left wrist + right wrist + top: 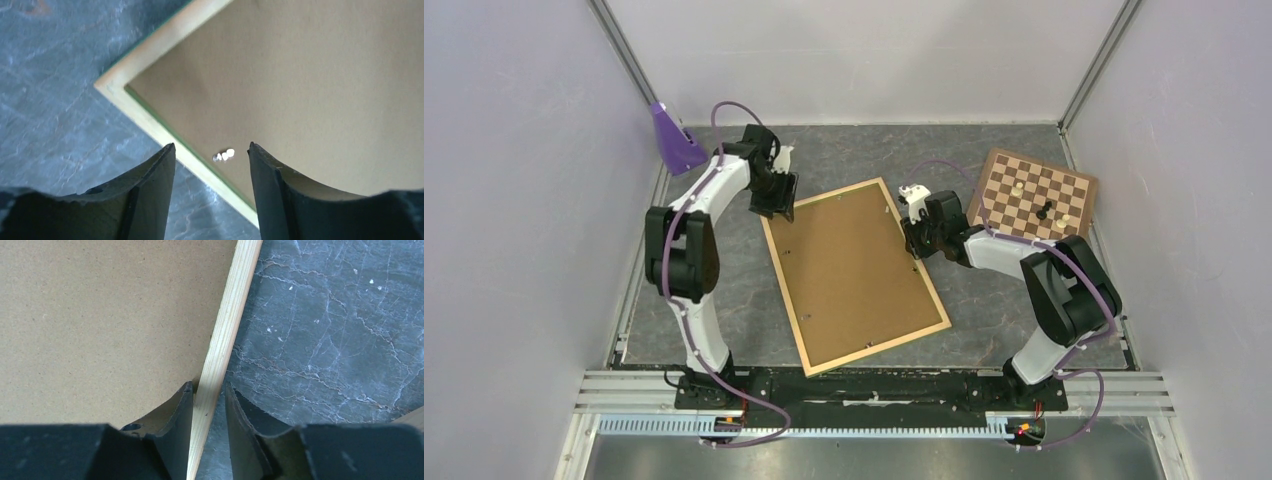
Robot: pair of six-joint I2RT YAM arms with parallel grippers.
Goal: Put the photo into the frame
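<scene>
Frame [227,325] lay back-up on the bench [984,300], long axis near–far. Right claw [208,385] straddled its right rail, clamping uncertain; left claw [210,145], fingers spread, hovered above its far-left corner. No photo visible.

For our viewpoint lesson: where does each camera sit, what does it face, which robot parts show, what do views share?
Top external: above and behind, facing down; left arm, right arm show.
Left wrist: on left arm, facing the frame's corner; left gripper shows.
Right wrist: on right arm, facing its rail; right gripper straddles it.
All share the frame.
</scene>
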